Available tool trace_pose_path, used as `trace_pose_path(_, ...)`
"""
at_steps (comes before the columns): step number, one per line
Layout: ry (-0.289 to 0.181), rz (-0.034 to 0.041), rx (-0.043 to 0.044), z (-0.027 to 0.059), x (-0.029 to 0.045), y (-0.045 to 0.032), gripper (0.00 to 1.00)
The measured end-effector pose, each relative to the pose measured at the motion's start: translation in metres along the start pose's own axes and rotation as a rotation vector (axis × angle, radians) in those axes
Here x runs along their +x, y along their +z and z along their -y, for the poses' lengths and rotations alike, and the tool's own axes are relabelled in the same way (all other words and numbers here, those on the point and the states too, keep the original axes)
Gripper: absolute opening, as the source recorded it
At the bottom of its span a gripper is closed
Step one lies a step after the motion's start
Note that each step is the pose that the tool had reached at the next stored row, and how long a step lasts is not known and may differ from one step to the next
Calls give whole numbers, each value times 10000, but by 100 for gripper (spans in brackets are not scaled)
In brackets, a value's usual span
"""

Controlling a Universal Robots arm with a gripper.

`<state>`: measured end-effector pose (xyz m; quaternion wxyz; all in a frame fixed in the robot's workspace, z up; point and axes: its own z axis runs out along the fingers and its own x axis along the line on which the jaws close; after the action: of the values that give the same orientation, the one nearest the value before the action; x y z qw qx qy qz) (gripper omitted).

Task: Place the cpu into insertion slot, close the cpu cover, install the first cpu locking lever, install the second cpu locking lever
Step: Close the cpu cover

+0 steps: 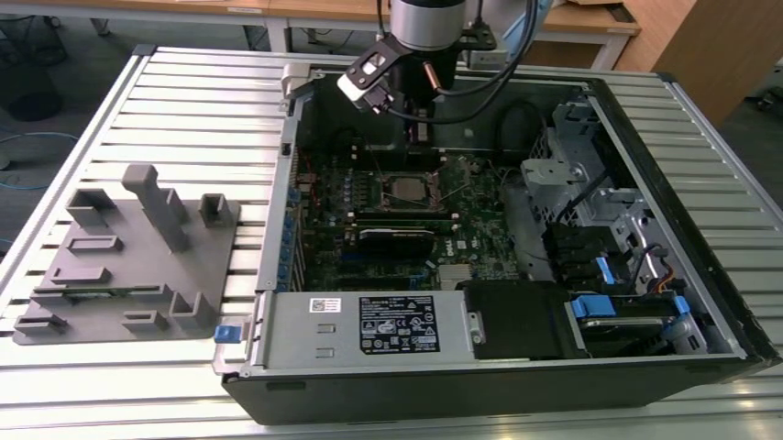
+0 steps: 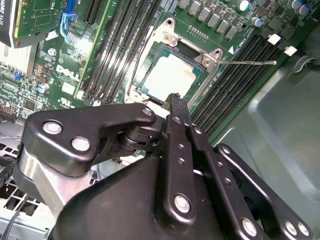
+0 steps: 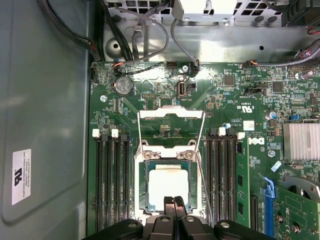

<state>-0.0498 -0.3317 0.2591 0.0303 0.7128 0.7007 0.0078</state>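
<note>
Closest in the second wrist view, the claw is seen clenched on nothing, its tips set over the edge of the insertion slot; the cpu is seated inside that slot; a thin locking lever is stretched out beside the slot; in the first wrist view, the cpu cover is swung open, clear of the slot's centre; in the exterior view, the arm is held above the slot inside a computer case set on a slatted counter; a grey fixture is laid well apart from the slot.
</note>
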Motion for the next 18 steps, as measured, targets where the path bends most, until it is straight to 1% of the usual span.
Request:
trace_pose_path(8, 0, 0, 0, -1, -1, -24, 11)
trace_pose_path(18, -2, 2, 1, -11, -1, -25, 11)
